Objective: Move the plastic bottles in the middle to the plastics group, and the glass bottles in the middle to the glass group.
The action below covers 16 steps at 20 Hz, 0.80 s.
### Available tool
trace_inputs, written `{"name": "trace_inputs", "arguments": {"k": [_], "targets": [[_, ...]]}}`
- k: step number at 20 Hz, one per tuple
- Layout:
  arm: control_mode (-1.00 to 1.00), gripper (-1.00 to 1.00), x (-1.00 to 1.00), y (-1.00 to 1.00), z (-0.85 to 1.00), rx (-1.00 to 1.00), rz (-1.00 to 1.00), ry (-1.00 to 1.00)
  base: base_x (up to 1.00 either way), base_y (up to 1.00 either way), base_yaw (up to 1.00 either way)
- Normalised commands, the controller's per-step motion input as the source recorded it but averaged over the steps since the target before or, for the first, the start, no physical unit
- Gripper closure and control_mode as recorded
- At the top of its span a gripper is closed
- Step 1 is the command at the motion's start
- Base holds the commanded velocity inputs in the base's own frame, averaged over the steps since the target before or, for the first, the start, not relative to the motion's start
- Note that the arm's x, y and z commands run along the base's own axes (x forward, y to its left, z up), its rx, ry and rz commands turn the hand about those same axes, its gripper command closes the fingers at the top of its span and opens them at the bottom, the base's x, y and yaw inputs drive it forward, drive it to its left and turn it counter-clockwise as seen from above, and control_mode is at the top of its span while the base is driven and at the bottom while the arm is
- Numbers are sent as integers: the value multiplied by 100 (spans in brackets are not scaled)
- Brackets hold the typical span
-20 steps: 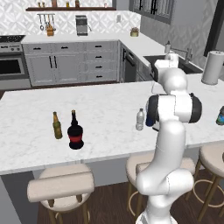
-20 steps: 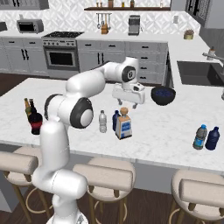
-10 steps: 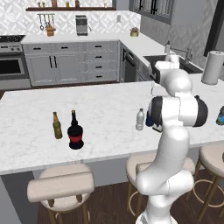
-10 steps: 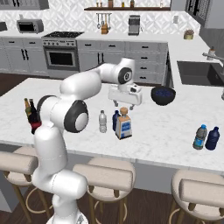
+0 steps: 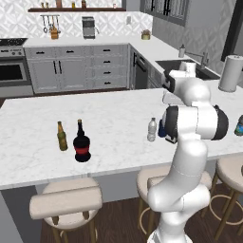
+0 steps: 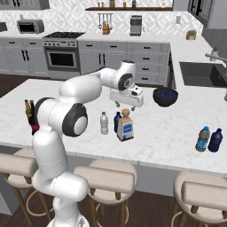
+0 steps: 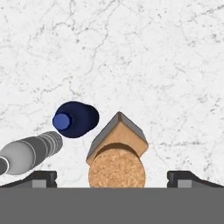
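Three bottles stand together mid-counter. The clear plastic bottle (image 6: 103, 123) (image 5: 152, 129) (image 7: 30, 151) has a white cap. The dark blue plastic bottle (image 6: 117, 120) (image 7: 75, 119) is beside it. The square pale glass bottle (image 6: 126, 128) (image 7: 117, 133) carries a tan cork stopper. My gripper (image 6: 126, 105) (image 7: 114, 179) hangs open just above and behind them, with the cork centred between its fingertips (image 7: 41, 178) in the hand view, nothing held. The glass group, an olive bottle (image 5: 61, 136) and a black red-labelled bottle (image 5: 81, 143), stands at the left. The plastics group (image 6: 208, 139) stands at the right.
A dark bowl (image 6: 165, 96) sits on the counter just right of the hand. A paper towel roll (image 5: 230, 73) and the sink (image 6: 199, 74) lie beyond. Stools (image 6: 104, 179) line the counter's near edge. Bare marble (image 5: 109, 118) stretches between the middle bottles and each group.
The hand has edged a little lower and toward the three middle bottles. The jaws stay wide and the bottles have not moved.
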Motion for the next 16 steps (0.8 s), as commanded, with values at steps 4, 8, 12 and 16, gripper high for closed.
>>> {"name": "trace_inputs", "arguments": {"k": [4, 8, 12, 16], "targets": [[-100, -100, -1, -1, 0, 0, 0, 0, 0, 0, 0], [-100, -100, 0, 0, -17, 0, 0, 0, 0, 0, 0], [-100, -100, 0, 0, -29, 0, 0, 0, 0, 0, 0], [-100, -100, 0, 0, -17, 0, 0, 0, 0, 0, 0]]}}
